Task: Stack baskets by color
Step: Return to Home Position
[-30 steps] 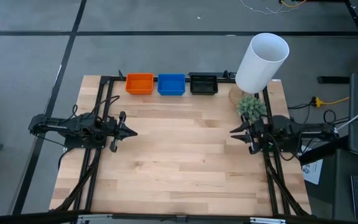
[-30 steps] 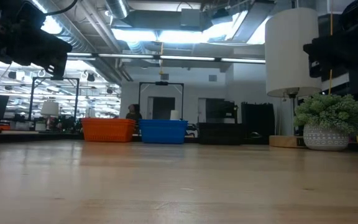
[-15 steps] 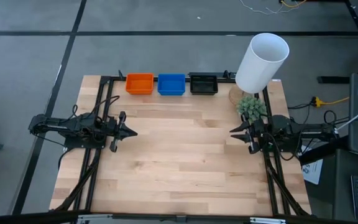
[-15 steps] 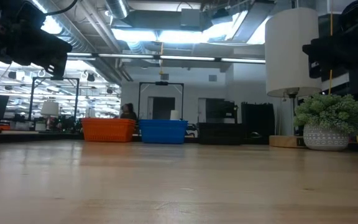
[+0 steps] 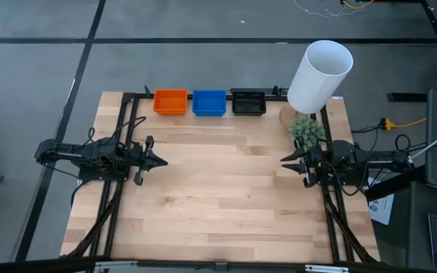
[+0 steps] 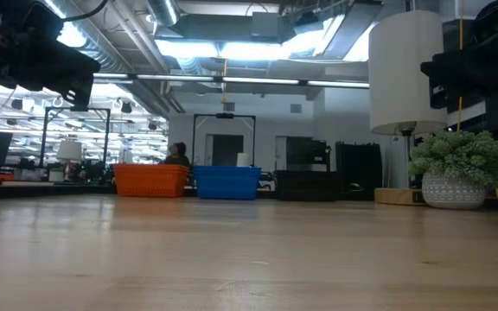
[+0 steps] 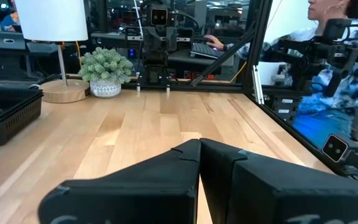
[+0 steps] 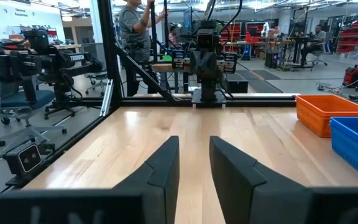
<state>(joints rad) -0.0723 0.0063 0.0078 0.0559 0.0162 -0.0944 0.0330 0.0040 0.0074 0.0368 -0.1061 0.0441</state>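
From above, we see the orange baskets (image 5: 171,101), the blue baskets (image 5: 209,102) and the black baskets (image 5: 248,101) in a row along the far edge of the table (image 5: 218,212), each colour just beside the next. The white cylinder (image 5: 321,74) and the green plant (image 5: 307,130) stand near the black ones. The left gripper (image 5: 162,161) hovers over the table's left side and the right gripper (image 5: 284,161) over its right, well apart and both empty.

At table height, we find orange, blue and black side by side at the back, with a person (image 6: 177,155) in the room behind them.

In the left wrist view, the left fingers press together, closed on nothing, and the black baskets show layered rims.

In the right wrist view, the right fingers stand a little apart with bare wood between them. White lettering on equipment beside the table is too small for us to read.
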